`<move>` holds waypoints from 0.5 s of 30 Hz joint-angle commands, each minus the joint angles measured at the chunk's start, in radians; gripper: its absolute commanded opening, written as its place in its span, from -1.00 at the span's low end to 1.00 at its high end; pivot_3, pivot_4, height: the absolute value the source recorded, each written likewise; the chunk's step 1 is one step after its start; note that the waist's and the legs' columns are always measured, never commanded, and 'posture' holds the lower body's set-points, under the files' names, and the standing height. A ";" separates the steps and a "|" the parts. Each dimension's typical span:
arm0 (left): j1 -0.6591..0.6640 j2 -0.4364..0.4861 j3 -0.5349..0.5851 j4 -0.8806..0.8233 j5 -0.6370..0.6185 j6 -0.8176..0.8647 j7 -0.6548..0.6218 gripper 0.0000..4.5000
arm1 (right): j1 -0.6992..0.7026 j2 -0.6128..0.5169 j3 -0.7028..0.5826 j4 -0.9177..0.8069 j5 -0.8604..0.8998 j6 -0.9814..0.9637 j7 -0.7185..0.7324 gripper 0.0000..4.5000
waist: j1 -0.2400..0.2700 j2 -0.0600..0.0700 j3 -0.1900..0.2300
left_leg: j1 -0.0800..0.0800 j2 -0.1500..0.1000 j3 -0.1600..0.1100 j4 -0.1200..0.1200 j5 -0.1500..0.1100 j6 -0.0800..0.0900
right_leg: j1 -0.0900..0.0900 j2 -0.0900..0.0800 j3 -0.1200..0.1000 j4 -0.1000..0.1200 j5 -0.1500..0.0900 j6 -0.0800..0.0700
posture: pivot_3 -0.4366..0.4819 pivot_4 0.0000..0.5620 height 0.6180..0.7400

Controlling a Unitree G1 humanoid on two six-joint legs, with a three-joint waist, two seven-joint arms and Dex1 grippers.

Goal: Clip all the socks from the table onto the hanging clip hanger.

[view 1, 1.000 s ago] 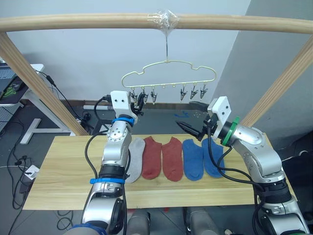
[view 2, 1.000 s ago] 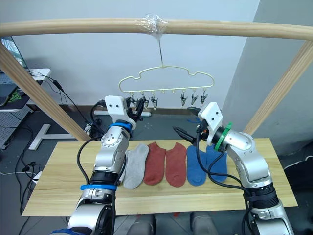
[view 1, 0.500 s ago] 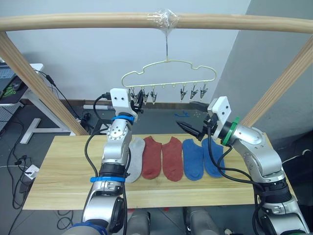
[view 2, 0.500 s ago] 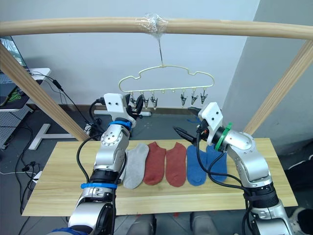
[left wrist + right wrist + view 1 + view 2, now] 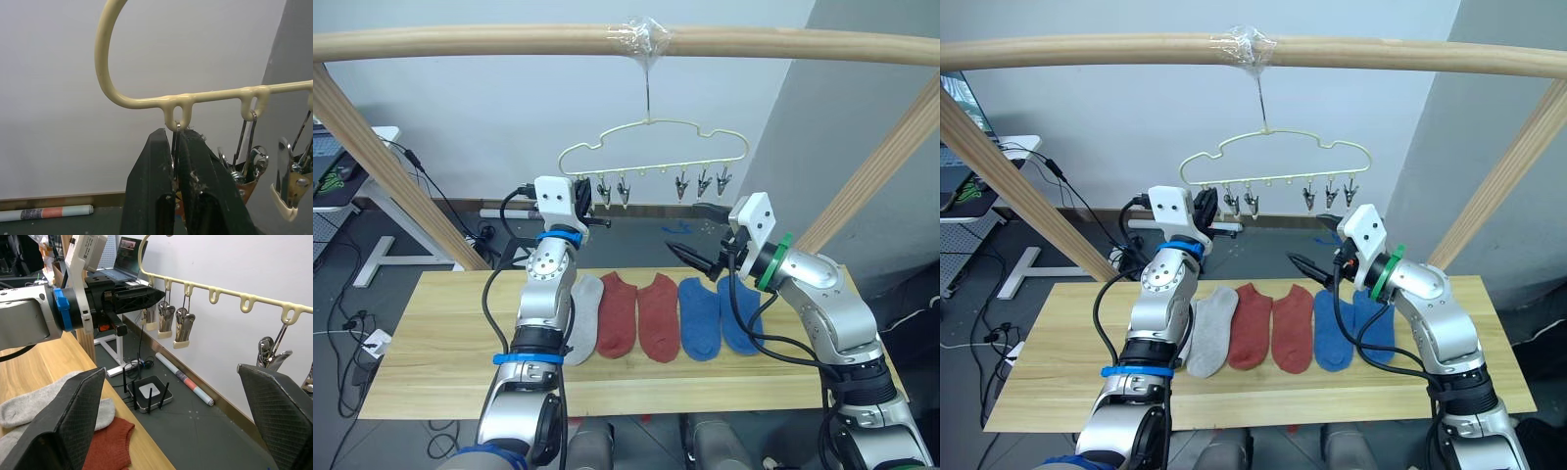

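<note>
Left wrist view shows my left gripper (image 5: pixel 174 147) raised to the clip hanger (image 5: pixel 205 96), its two black fingers (image 5: pixel 151 186) pressed together around the thin wire of the end clip (image 5: pixel 175 147), which hangs from the first loop of the pale yellow-green bar. More grey metal clips (image 5: pixel 247 166) dangle just beside it toward the right of that frame.

From the left eye view, the hanger sits in the upper middle of the frame, hooked on a wooden beam (image 5: pixel 509 44) that runs across the top. My left gripper reaches up to the left end of its clip row.

My right gripper (image 5: pixel 697 235) hovers in the middle right of the frame, below the right-hand clips (image 5: pixel 703 182) and above the blue socks, touching neither. Its fingers (image 5: pixel 58 426) are spread wide apart with nothing between them, as the right wrist view shows.

The table (image 5: pixel 431 352) fills the lower part of the frame. Six socks lie on it in a close row, toes toward me: two light grey socks (image 5: pixel 581 318), the left one mostly hidden behind my left arm, two rust red socks (image 5: pixel 638 313) in the middle, and two blue socks (image 5: pixel 700 318) on the right, the far one partly under my right arm. No sock hangs on the clips.
</note>
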 commanded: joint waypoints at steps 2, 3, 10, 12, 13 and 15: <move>-0.019 0.020 -0.013 -0.039 0.018 -0.006 -0.008 -0.99 | 0.023 -0.007 0.013 0.003 -0.030 0.009 -0.028 1.00 | 0.000 0.000 0.000 | 0.000 0.000 0.000 0.000 0.000 0.000 | 0.000 0.000 0.000 0.000 0.000 0.000 | 0.03 -0.24 1.00; -0.017 0.026 -0.015 -0.043 0.020 0.008 -0.010 -0.99 | 0.043 -0.021 0.027 0.026 -0.067 0.006 -0.041 1.00 | 0.000 0.000 0.000 | 0.000 0.000 0.000 0.000 0.000 0.000 | 0.000 0.000 0.000 0.000 0.000 0.000 | 0.03 -0.24 1.00; 0.032 0.070 -0.004 -0.093 -0.001 0.063 -0.053 -0.99 | 0.081 -0.048 0.077 0.490 -0.276 -0.089 -0.172 1.00 | 0.000 0.001 0.002 | 0.000 0.000 0.001 0.000 0.000 0.000 | 0.000 0.000 0.001 0.000 0.000 -0.001 | 0.04 -0.20 1.00; 0.041 0.076 0.000 -0.106 -0.006 0.072 -0.055 -0.99 | 0.059 -0.046 0.070 0.576 -0.289 -0.104 -0.179 1.00 | -0.001 0.003 0.003 | 0.001 0.000 0.001 0.000 0.000 0.000 | 0.000 0.000 0.001 0.001 0.001 -0.001 | 0.04 -0.20 1.00; 0.046 0.079 0.002 -0.113 -0.006 0.076 -0.056 -0.99 | 0.049 -0.044 0.063 0.610 -0.293 -0.111 -0.182 1.00 | -0.004 0.004 0.004 | 0.001 0.000 0.001 0.000 0.000 0.000 | -0.001 0.000 0.001 0.001 0.001 -0.001 | 0.04 -0.20 1.00; 0.054 0.082 0.002 -0.129 -0.007 0.084 -0.055 -0.99 | 0.038 -0.043 0.058 0.646 -0.298 -0.123 -0.179 1.00 | -0.008 0.005 0.005 | 0.001 0.000 0.001 0.000 0.000 0.000 | -0.001 0.000 0.001 0.001 0.001 -0.001 | 0.09 -0.22 1.00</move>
